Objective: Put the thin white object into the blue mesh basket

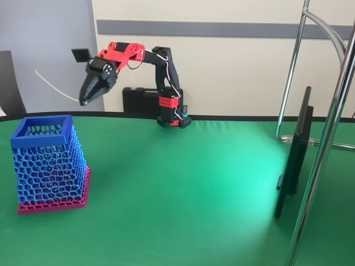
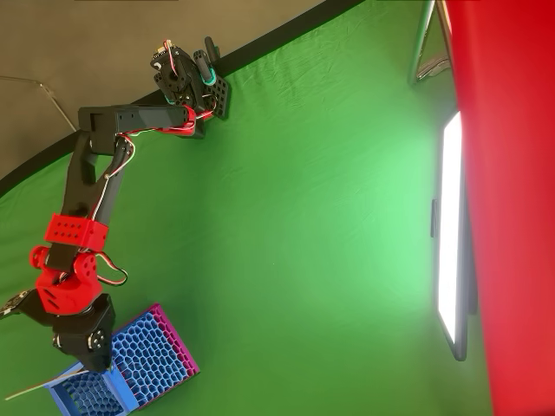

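Note:
My gripper (image 1: 84, 101) hangs in the air, shut on one end of the thin white object (image 1: 54, 84), a pale strand that sticks out up and to the left of the fingertips. The blue mesh basket (image 1: 39, 140) stands upright on the green table at the left, below and slightly left of the gripper. In the overhead view the gripper (image 2: 92, 363) sits over the basket's (image 2: 152, 360) blue rim. There the thin white object (image 2: 39, 386) reaches out left above the basket.
A black case (image 1: 141, 100) lies behind the arm's base (image 1: 173, 119). A dark screen (image 1: 294, 155) and a metal stand (image 1: 327, 138) occupy the right side. The green cloth (image 1: 183, 188) between basket and screen is open.

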Available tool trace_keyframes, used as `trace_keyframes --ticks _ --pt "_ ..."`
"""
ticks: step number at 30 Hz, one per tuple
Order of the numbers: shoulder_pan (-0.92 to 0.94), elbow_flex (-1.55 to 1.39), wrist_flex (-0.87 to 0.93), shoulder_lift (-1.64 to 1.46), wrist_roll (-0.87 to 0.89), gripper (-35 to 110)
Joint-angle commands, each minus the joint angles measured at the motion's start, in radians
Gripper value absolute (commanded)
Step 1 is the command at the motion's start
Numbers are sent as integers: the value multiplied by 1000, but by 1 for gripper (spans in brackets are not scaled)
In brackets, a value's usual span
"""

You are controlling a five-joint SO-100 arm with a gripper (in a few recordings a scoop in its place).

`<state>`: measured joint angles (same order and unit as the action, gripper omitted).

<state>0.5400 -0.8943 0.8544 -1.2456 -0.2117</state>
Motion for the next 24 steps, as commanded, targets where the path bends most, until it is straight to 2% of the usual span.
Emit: trace_keyframes --ticks 1,11,24 --pt "51 78 -25 28 -23 4" --pt "137 209 -112 147 -63 3" --pt "126 627 17 380 -74 2"
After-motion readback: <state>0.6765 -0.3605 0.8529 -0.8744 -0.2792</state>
